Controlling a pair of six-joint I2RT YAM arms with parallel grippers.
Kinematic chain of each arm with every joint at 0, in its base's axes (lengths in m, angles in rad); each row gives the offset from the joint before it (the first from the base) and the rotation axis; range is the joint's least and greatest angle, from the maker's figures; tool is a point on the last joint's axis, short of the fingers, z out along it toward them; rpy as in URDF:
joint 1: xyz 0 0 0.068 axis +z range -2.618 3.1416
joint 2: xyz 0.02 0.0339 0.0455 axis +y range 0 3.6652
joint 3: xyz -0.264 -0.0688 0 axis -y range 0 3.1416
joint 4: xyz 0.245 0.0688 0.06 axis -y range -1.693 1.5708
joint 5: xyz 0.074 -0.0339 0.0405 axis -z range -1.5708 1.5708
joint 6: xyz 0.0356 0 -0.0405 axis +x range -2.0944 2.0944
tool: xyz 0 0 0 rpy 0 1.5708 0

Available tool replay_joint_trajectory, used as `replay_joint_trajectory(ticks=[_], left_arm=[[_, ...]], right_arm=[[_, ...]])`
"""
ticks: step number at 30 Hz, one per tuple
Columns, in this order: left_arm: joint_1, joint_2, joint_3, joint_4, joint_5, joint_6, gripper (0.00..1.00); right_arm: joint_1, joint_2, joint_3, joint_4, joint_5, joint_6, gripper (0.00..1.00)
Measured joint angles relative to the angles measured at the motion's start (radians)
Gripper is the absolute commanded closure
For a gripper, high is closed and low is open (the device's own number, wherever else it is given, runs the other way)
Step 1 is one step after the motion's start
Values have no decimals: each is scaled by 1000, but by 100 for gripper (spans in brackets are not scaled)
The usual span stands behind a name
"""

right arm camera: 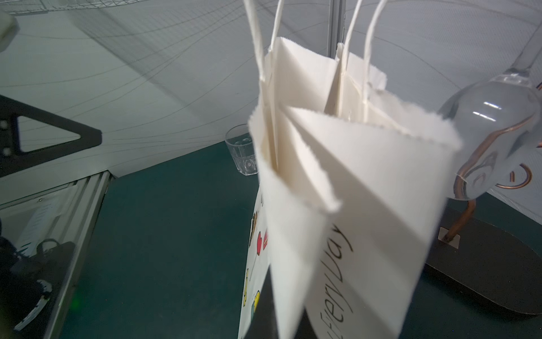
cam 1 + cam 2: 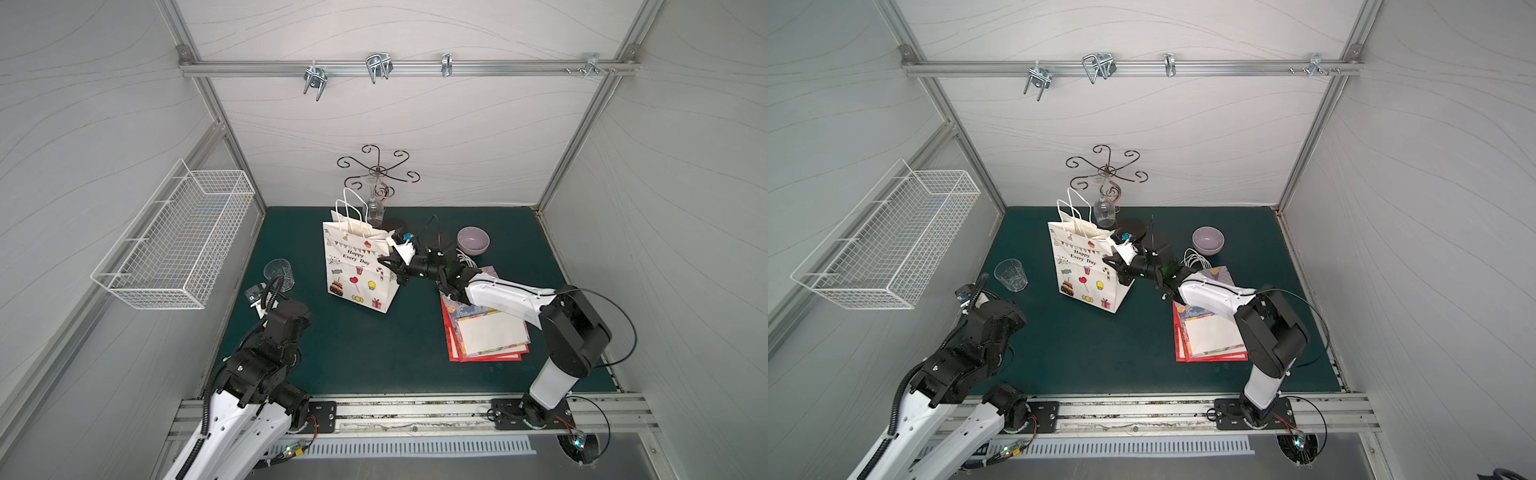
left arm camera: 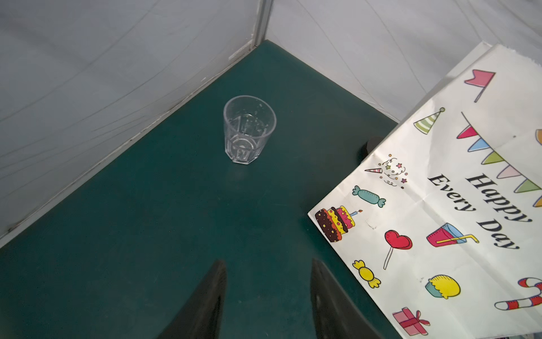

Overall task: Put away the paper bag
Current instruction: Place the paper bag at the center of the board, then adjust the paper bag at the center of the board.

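Right claw (image 2: pixel 390 269) is closed on the side fold of the paper bag (image 2: pixel 355 270), which stands upright on the bench (image 2: pixel 365 353); left claw (image 3: pixel 267 261) is half open, empty. Storing seems only begun.

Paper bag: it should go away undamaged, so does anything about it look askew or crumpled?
Yes. The white printed paper gift bag stands upright, but its side fold is pinched inward in the shut right pincer, crumpling that top corner.
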State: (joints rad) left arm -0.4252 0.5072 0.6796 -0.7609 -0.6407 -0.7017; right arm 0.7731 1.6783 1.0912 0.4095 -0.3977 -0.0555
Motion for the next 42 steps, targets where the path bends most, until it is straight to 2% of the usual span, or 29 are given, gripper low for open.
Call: replay_joint_trajectory(ticks=[2,5,9,11,17,22,26,31,36,42], left_arm=[[0,1,-6,41,32,33,45],[0,13,-5,95,78,47,43],[0,82,36,97,139,-6,42],[0,127,84,79,166,-61,42],[0,232,210,23,235,-238,43],[0,304,278,-20,297,-317,41],[0,333,304,-58,333,-367,40],[0,367,374,-127,374,-414,37],[0,437,476,-188,424,-436,34],[0,449,491,-211,472,-451,27]], right_arm=[[-11,-28,-25,-23,-27,-17,100],[-15,-53,-57,-46,-60,-34,93],[-16,-60,-85,-62,-84,-48,73],[-19,-62,-94,-88,-90,-54,59],[-72,-174,-95,-262,-134,-67,40],[-162,-334,-78,-422,-145,-82,36],[-212,-357,-34,-486,-114,-88,34],[-232,-250,47,-512,-116,-98,32],[-234,-106,135,-512,-79,-100,37],[-234,34,229,-509,-31,-72,41]])
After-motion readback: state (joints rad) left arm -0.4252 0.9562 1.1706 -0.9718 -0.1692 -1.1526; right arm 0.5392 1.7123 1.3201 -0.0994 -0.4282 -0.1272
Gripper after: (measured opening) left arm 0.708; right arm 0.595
